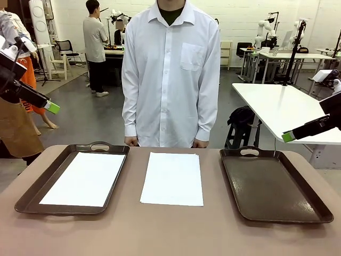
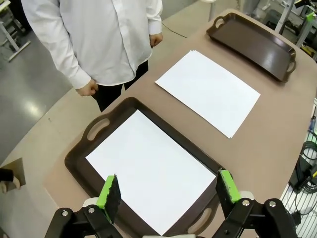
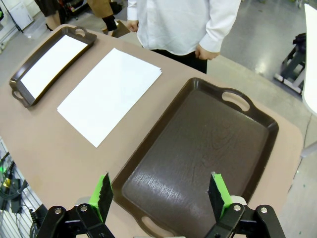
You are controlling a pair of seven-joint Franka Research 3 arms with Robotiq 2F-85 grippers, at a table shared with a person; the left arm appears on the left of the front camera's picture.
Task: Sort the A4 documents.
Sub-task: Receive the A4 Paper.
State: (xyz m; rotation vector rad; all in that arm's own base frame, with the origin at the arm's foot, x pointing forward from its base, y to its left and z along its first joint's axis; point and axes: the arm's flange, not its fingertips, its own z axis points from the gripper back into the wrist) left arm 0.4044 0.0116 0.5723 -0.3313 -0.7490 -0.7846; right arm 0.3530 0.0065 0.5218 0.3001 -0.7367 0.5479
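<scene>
Left fingers [image 2: 110, 196] spread above tray [image 2: 75, 166], A4 documents [image 2: 208, 91] beyond, untouched

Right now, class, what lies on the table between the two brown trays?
A pile of white A4 documents, lying flat, touching neither the left tray nor the right tray; the front view shows it.

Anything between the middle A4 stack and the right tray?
Nothing visible. The A4 stack lies flat on the table, apart from the right tray. The tabletop strip between them holds nothing, and the tray's floor is bare.
</scene>
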